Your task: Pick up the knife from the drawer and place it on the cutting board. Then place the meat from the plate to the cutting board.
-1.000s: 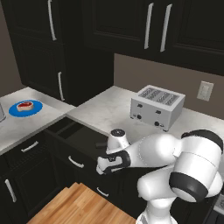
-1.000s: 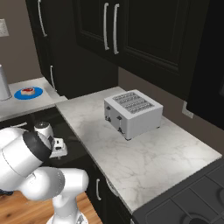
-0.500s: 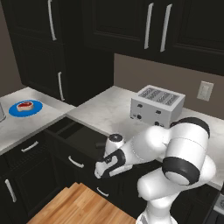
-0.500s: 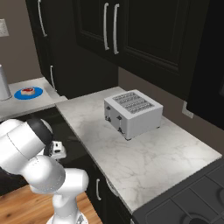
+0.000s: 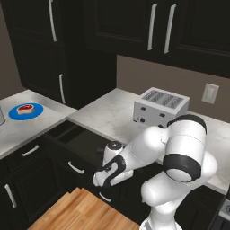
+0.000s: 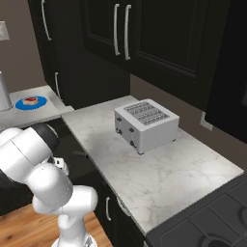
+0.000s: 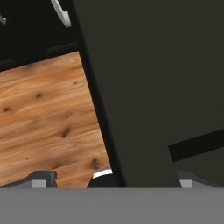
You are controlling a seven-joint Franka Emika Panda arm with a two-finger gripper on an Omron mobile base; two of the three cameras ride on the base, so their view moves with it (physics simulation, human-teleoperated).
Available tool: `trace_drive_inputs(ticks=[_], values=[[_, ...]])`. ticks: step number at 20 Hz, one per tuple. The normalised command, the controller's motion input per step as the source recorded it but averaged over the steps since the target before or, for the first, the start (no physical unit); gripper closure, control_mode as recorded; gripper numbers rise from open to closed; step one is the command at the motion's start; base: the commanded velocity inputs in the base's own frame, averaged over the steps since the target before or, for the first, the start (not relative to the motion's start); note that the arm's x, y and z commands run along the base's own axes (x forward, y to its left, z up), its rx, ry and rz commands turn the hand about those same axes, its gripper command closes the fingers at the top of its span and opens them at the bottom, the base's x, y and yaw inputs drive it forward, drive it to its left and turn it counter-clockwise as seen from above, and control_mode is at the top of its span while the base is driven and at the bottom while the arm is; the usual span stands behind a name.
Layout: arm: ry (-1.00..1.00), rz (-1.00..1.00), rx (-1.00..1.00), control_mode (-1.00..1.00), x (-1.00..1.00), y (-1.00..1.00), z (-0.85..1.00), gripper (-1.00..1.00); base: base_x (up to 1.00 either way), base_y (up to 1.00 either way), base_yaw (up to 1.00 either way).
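The wide black drawer point(image 5: 74, 137) stands pulled out below the marble counter. My gripper point(image 5: 99, 179) hangs over its front edge, pointing down, open and holding nothing. In the hand view the gripper point(image 7: 114, 180) straddles the drawer's point(image 7: 166, 87) front wall, fingertips point(image 7: 41, 179) wide apart. A slim black bar point(image 7: 197, 144) lies on the dark drawer floor, likely the knife. The curved silver handle point(image 7: 103, 173) peeks up between the fingers. The meat point(image 5: 25, 108) rests on the blue plate point(image 5: 38, 112) on the left counter, also seen as meat point(image 6: 31, 101) on the plate point(image 6: 23, 103). The cutting board is out of view.
A silver toaster point(image 5: 161, 107) point(image 6: 144, 124) sits on the marble counter behind the arm. Smaller black drawers with silver handles point(image 5: 30, 150) line the cabinets at left. Wooden floor point(image 5: 76, 213) lies below. A grey cylinder point(image 6: 4, 91) stands beside the plate.
The hand has dropped slightly lower and left at the drawer's front, and the elbow has swung forward. The jaws have stayed open.
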Motion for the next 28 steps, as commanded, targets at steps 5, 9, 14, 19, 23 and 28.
trace_drive_inputs(ticks=[5,9,14,19,23,28], values=[[-0.03,0.0,0.0,-1.0,-0.17,0.78,0.0,-1.0,0.0,0.0,0.0],[-0.06,0.0,0.01,-1.0,-0.34,0.94,0.0,-1.0,0.0,0.0,0.0],[-0.06,0.0,0.03,-1.0,-0.37,1.0,0.0,-1.0,0.0,0.0,0.0],[-0.05,0.0,0.02,-1.0,-0.36,1.0,0.0,-1.0,0.0,0.0,0.0],[-0.04,0.0,0.0,-1.0,-0.3,1.0,0.0,-1.0,0.0,0.0,0.0],[-0.04,0.0,0.0,-1.0,-0.17,0.83,0.01,-1.0,0.0,0.0,0.0]])
